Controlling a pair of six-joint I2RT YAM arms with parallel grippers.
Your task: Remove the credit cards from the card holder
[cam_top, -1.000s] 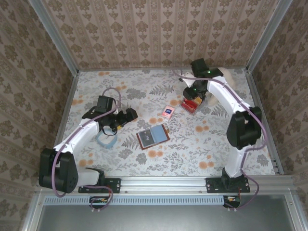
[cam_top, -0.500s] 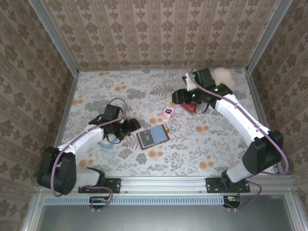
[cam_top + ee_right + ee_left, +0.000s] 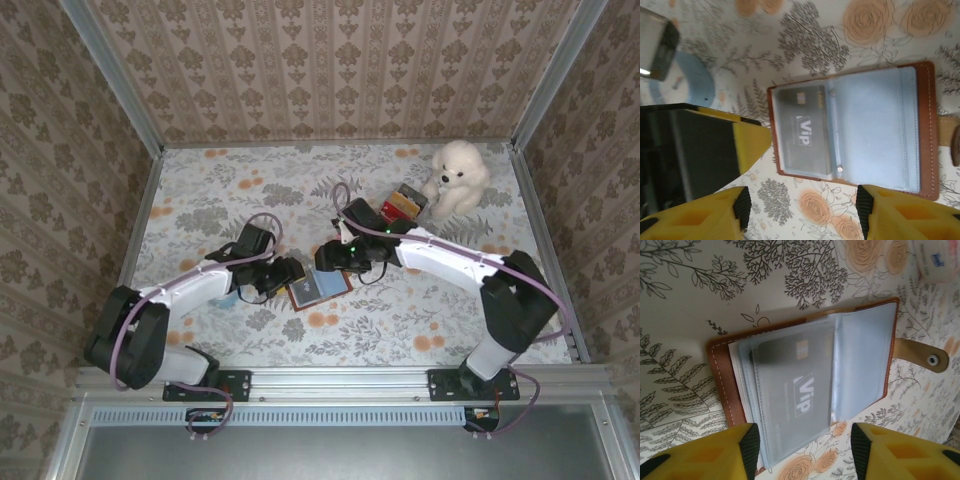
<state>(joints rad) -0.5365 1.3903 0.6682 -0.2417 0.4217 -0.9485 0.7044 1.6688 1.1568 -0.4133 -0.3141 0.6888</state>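
Item under inspection: the card holder (image 3: 318,284) lies open and flat on the table (image 3: 200,190), near the middle, cover down and clear sleeves up. A grey VIP card (image 3: 795,385) sits inside a clear sleeve on one leaf; the other leaf shows pale blue sleeves. The closing strap (image 3: 920,355) with its snap sticks out flat from the far edge of that leaf.

Left gripper (image 3: 290,272): beside the holder's card-bearing edge. In the left wrist view its jaws stand apart and grip nothing, and the near corner of the sleeves lies in the gap between them, below the fingers (image 3: 745,450).

Right gripper (image 3: 328,258): just above the holder's far side. In the right wrist view its jaws are also apart and empty, and the holder (image 3: 855,130) lies ahead of the gap.

Obstructions: the left gripper's yellow-and-black finger (image 3: 747,142) lies just beside the card edge of the holder, in the right gripper's line. The sleeve covers the card (image 3: 802,132).

Surroundings:
- A blue ring (image 3: 690,80) lies beside the left arm.
- A small pale card (image 3: 935,260) lies near the strap end.
- A red box (image 3: 400,205) and a white plush bear (image 3: 455,178) stand side by side, at the far right.
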